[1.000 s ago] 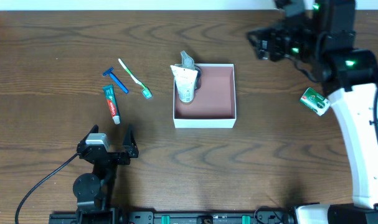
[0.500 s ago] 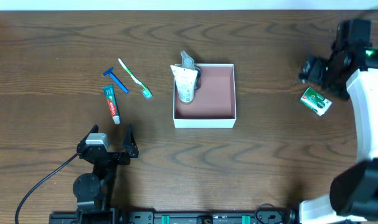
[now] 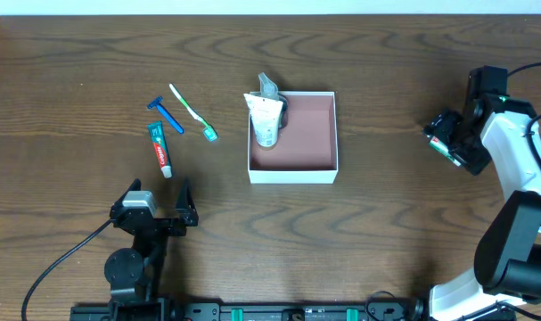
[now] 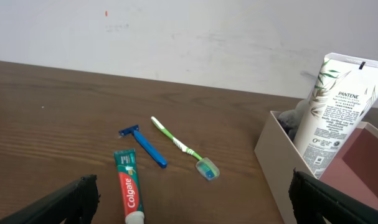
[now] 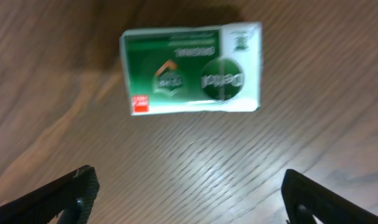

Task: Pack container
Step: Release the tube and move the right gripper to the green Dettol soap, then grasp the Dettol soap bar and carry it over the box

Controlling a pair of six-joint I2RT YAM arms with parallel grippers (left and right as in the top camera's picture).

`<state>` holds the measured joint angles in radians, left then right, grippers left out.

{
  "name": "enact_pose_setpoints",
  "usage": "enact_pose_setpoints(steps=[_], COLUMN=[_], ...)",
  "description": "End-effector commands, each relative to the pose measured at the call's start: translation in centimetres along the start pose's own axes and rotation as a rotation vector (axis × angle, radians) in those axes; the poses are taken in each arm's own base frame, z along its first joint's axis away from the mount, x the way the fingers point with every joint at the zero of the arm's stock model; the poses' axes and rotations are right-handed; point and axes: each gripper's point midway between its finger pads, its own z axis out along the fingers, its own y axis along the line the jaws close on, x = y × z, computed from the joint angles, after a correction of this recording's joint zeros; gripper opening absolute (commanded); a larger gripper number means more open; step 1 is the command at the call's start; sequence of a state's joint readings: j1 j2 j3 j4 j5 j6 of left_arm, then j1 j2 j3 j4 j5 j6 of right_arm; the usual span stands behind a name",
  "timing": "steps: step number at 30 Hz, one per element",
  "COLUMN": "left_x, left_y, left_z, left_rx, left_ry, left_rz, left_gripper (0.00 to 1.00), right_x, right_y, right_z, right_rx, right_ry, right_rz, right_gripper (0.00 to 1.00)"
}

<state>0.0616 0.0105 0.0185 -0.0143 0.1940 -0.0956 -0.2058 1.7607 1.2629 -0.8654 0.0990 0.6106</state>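
Note:
The container [image 3: 292, 175] is a shallow white-walled box with a reddish-brown floor, at the table's middle. A white Pantene tube [image 3: 266, 120] leans in its left side, with a grey item [image 3: 268, 86] behind it. At the far right lies a green soap box [image 5: 190, 68]. My right gripper [image 5: 192, 193] hovers just short of it, open, with only wood between its fingers. From overhead that gripper [image 3: 452, 137] covers most of the soap box [image 3: 439, 144]. My left gripper [image 3: 160, 200] stands open at the front left, apart from everything.
Left of the container lie a Colgate toothpaste tube [image 4: 129, 193], a blue razor [image 4: 145, 146] and a green toothbrush [image 4: 182, 146]. In the left wrist view the container's wall [image 4: 279, 165] and the Pantene tube [image 4: 335, 112] stand at the right.
My right arm has swung from the back of the table rightward and down over the soap box. The left arm and all the items have stayed put.

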Motion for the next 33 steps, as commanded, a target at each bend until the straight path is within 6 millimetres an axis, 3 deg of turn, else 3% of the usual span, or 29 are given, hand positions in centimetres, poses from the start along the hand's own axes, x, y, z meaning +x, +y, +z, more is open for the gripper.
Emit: enact_pose_setpoints(steps=[1, 9, 18, 21, 27, 33], left_x=[1.5, 1.5, 1.5, 1.5, 1.5, 1.5], left_y=[0.2, 0.2, 0.2, 0.2, 0.2, 0.2], left_z=[0.1, 0.1, 0.1, 0.1, 0.1, 0.1], left_rx=[-0.004, -0.004, -0.004, -0.004, -0.004, -0.004], left_ry=[0.047, 0.047, 0.047, 0.047, 0.047, 0.047], left_rz=[0.010, 0.010, 0.010, 0.010, 0.010, 0.010], left_gripper=[0.98, 0.98, 0.98, 0.98, 0.98, 0.98], right_x=[-1.4, -3.1, -3.3, -3.3, -3.3, -2.0], right_y=[-1.8, -1.8, -3.2, -2.7, 1.0, 0.5], right_z=[-0.3, 0.3, 2.0, 3.4, 6.1, 8.7], right_rx=[0.070, 0.049, 0.055, 0.012, -0.153, -0.118], right_ry=[-0.061, -0.133, -0.126, -0.096, -0.061, 0.004], right_rz=[0.041, 0.068, 0.086, 0.049, -0.087, -0.083], right_gripper=[0.98, 0.99, 0.98, 0.98, 0.99, 0.97])
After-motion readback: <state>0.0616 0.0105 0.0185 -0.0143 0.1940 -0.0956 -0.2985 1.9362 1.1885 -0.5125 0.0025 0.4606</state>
